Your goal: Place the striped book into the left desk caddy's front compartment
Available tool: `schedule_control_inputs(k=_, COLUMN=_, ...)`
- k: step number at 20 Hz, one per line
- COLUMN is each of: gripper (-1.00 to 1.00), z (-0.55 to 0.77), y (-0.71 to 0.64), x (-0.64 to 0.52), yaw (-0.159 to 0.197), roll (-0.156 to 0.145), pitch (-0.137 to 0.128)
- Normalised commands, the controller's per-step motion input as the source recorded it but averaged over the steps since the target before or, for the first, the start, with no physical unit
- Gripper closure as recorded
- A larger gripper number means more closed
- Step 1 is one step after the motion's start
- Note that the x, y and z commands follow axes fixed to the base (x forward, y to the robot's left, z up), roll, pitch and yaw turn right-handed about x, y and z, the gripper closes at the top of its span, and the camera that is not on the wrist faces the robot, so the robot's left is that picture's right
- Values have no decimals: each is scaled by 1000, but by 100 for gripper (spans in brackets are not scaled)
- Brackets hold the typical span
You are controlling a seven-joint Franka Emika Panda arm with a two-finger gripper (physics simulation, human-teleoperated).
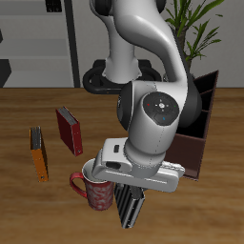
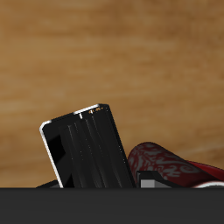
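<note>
The striped book (image 1: 129,207), thin and dark with fine pale stripes, hangs upright below my gripper (image 1: 132,193) near the table's front edge. The jaws are closed on its upper part, and the hand hides the fingers. In the wrist view the book (image 2: 87,149) fills the middle, with pale page edges along one side. The left desk caddy (image 1: 197,143), a dark maroon-brown box with a tall slanted wall, stands farther back behind my arm. My arm hides its left part, but I can make out some of its compartments.
A dark red patterned mug (image 1: 95,193) stands right beside the held book; it also shows in the wrist view (image 2: 166,166). A red book (image 1: 69,131) and an orange book (image 1: 38,152) stand farther off on the wooden table. A potted plant (image 1: 205,29) stands behind the caddy.
</note>
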Motion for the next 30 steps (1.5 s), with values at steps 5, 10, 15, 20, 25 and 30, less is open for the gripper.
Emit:
schedule_control_inputs(k=5, gripper=100, z=475, y=47, x=-247, yaw=-14, roll=37, pitch=-71)
schedule_control_inputs(k=10, gripper=100, z=339, y=51, x=-260, yaw=12, roll=11, pitch=-52)
schedule_control_inputs(k=15, gripper=100, z=309, y=111, x=-383, yaw=20, roll=6, pitch=-51)
schedule_control_inputs(k=20, gripper=100, z=236, y=-82, x=-245, yaw=-29, roll=-10, pitch=-39)
schedule_control_inputs(k=25, gripper=100, z=276, y=24, x=-440, yaw=-21, roll=19, pitch=-44)
schedule_control_inputs(k=30, gripper=100, z=197, y=14, x=-347, yaw=-11, roll=0, pitch=-34)
